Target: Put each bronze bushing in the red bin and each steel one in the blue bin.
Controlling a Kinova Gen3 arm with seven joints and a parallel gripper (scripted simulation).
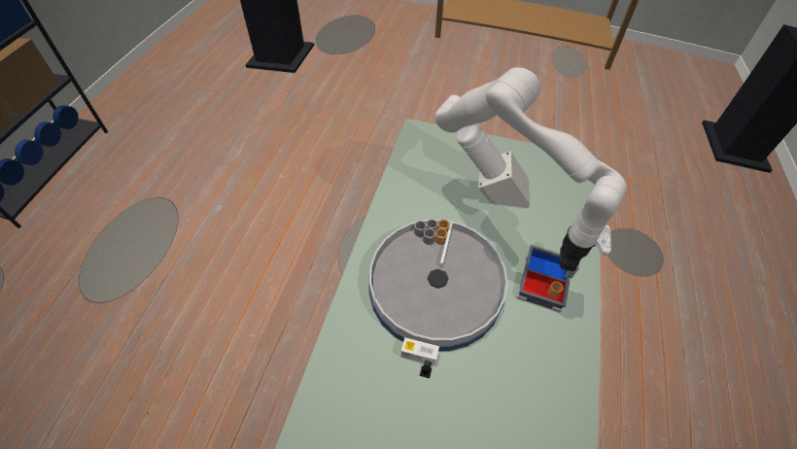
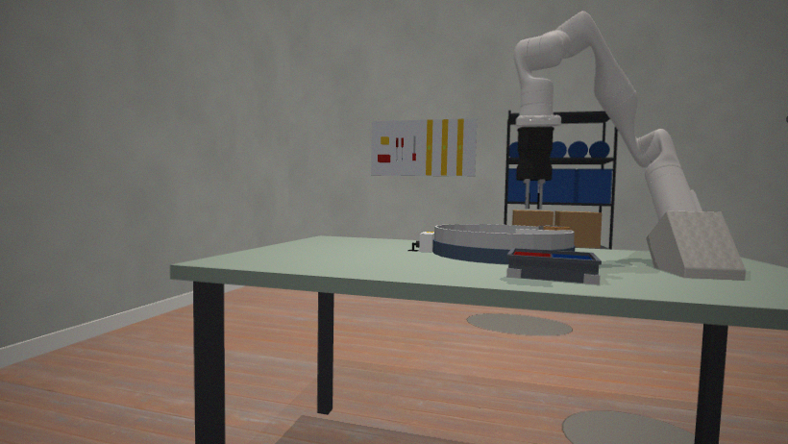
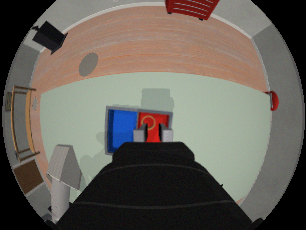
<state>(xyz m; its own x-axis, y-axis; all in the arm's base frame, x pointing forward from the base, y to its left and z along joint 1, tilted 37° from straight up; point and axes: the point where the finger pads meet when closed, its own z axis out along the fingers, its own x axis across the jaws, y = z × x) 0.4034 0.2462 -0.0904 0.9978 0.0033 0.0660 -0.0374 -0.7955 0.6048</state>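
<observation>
Gripper (image 1: 569,274) (image 2: 532,208) (image 3: 153,129) hangs part-open, holding nothing; below its jaws, a bronze bushing (image 1: 554,293) (image 3: 148,115) lies in the red bin (image 1: 537,285) (image 2: 531,255) (image 3: 162,120). Next, presumably, travel to the turntable (image 1: 437,312) (image 2: 474,239), well aside.

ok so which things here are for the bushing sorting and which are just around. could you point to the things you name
For the job:
- turntable (image 1: 412,300) (image 2: 496,238)
- bushings (image 1: 429,236)
- red bin (image 1: 537,284) (image 3: 161,119)
- blue bin (image 1: 543,264) (image 3: 124,127)
- pincer (image 1: 568,272) (image 2: 532,207) (image 3: 153,129)

Just around:
- wall tool board (image 2: 410,165)
- storage rack (image 2: 505,190)
- red cabinet (image 3: 191,7)
- black pedestals (image 1: 274,33)

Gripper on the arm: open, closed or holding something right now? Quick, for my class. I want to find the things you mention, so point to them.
Gripper (image 1: 569,273) (image 2: 532,208) (image 3: 153,129): open partway, fingers apart, holding nothing.
</observation>
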